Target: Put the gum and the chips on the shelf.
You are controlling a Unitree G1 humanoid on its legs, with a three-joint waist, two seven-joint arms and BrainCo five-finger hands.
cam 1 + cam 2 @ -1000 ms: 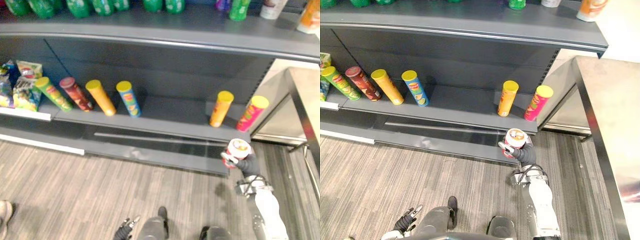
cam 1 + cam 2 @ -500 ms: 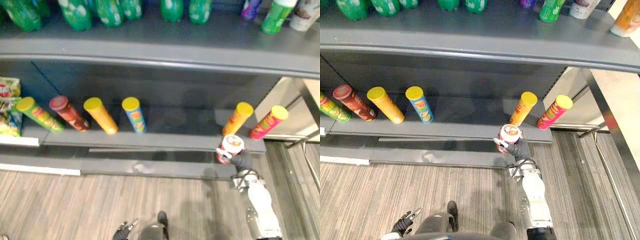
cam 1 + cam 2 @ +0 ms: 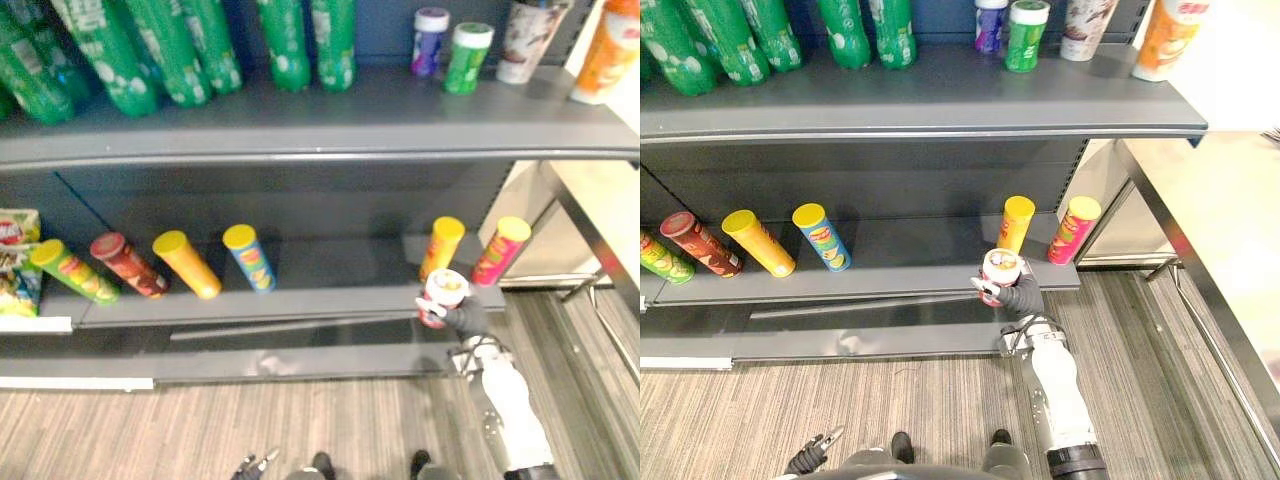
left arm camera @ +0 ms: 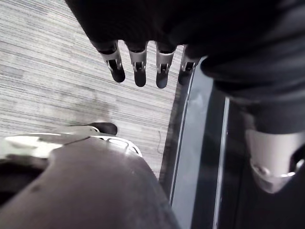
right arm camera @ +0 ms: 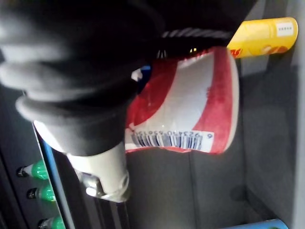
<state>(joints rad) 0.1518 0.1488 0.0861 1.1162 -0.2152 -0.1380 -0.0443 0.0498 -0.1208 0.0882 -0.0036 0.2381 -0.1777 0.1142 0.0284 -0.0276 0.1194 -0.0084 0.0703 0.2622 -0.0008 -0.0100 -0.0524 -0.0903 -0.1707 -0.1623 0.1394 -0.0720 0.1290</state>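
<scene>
My right hand is shut on a red-and-white chips cup with a pale lid. It holds the cup upright at the front edge of the lower shelf, just in front of a yellow chips can. Seen from the right wrist, the cup shows its barcode past the dark cover. My left hand hangs low over the floor, its fingers straight and holding nothing.
The lower shelf holds a pink can and blue, orange, red and green cans. The upper shelf carries green bottles and small tubs. A steel table stands at the right.
The camera has tipped up, showing more of the upper shelf. My right hand has carried the cup forward from above the floor to the lower shelf's front edge.
</scene>
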